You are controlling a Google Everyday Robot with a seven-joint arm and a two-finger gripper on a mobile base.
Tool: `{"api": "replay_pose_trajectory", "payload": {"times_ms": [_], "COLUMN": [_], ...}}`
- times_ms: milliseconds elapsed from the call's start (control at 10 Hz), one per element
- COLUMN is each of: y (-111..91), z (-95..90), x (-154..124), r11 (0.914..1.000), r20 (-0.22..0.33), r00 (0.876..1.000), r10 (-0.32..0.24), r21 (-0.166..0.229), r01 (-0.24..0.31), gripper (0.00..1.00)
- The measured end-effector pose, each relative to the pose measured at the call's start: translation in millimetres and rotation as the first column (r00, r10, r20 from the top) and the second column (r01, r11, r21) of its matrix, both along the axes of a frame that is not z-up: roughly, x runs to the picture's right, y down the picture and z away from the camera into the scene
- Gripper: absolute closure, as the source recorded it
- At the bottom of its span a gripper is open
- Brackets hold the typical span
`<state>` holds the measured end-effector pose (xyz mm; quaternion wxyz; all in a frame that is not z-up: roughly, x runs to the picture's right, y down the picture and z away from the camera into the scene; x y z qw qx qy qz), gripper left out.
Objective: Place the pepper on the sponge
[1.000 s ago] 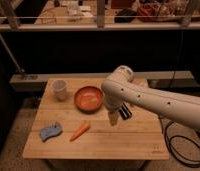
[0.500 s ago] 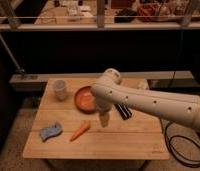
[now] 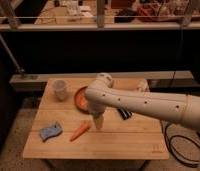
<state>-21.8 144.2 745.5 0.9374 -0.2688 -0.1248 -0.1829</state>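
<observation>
Leftward across the wooden table (image 3: 124, 144) the arm (image 3: 143, 102) has swung since a second ago, and the gripper (image 3: 98, 123) now hangs lower, closer to the pepper. At the left lies the blue sponge (image 3: 50, 131), with a pale cup (image 3: 60, 89) behind it. The orange pepper (image 3: 80, 131) lies flat right of the sponge, apart from it. An orange bowl (image 3: 80, 98) sits behind, partly hidden by the arm. The gripper points down just right of the pepper's upper end, jaws wide and empty. A black bar (image 3: 124, 113) lies further right.
</observation>
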Motion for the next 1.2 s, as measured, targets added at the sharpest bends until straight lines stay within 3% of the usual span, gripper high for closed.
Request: {"api": "replay_pose_trajectory", "payload": {"times_ms": [1200], "y": [36], "z": [20.3], "x": [-39], "r11": [0.9937], "r20": [0.108], "r00": [0.988], "r10": [-0.112], "r21": [0.008], "r01": [0.112], "gripper": [0.20]}}
